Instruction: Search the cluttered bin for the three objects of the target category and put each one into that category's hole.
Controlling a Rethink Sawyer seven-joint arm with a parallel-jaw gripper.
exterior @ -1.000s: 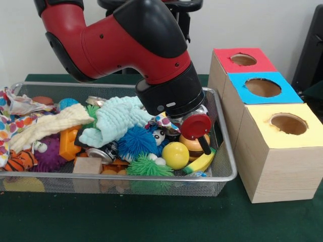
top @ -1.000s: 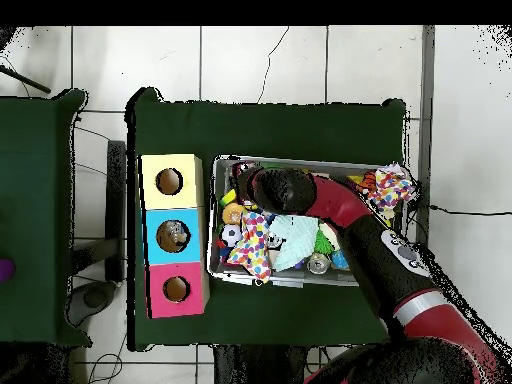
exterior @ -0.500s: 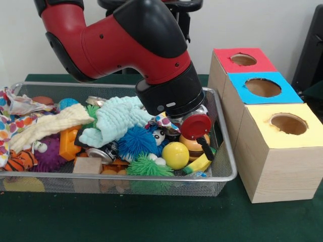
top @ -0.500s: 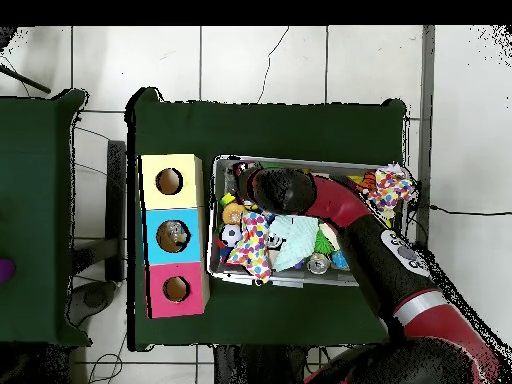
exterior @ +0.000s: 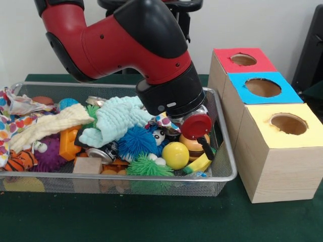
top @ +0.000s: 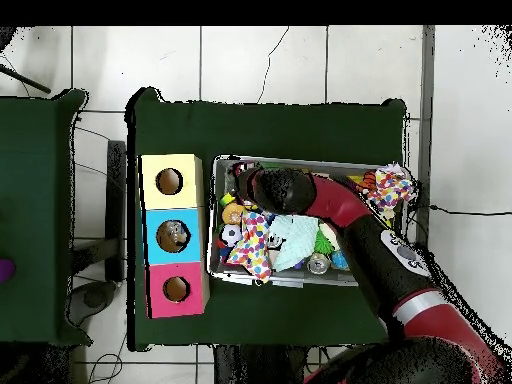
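At the wire bin's [exterior: 224, 171] end nearest the three wooden boxes, the red and black arm [exterior: 121, 40] is bent low over the clutter; the gripper [exterior: 198, 132] is seen only as a red disc with a black piece below it, set just above an orange and yellow round toy [exterior: 194, 145], and whether it is spread or clenched cannot be told, nor whether anything is grasped. Just beside that toy a yellow ball [exterior: 175, 154] lies near the bin's front rim, with a banana-shaped piece [exterior: 199, 164] against the rim at the corner; a blue spiky ball [exterior: 136, 140] and a green spiky ball [exterior: 146, 166] are found next to the yellow ball, and a small panda figure [exterior: 159, 136] is behind the yellow ball, beside the blue one. A pale mint cloth [exterior: 121, 116] is draped over the middle of the pile, a cream cloth [exterior: 48, 126] toward the far end, where a dotted fabric [exterior: 10, 121] hangs over the rim; an orange block [exterior: 69, 142], a purple knobbly ball [exterior: 48, 154], a striped tiger toy [exterior: 19, 160], a wooden cube [exterior: 87, 165] and a drinks can [exterior: 103, 153] are packed along the front. Beside the bin, on the green table [exterior: 151, 222], the boxes stand touching in a row: red-topped [exterior: 242, 61], blue-topped [exterior: 262, 88], yellow-topped [exterior: 285, 126], each with a round hole; in the overhead view something is seen inside the blue box's hole [top: 172, 236].
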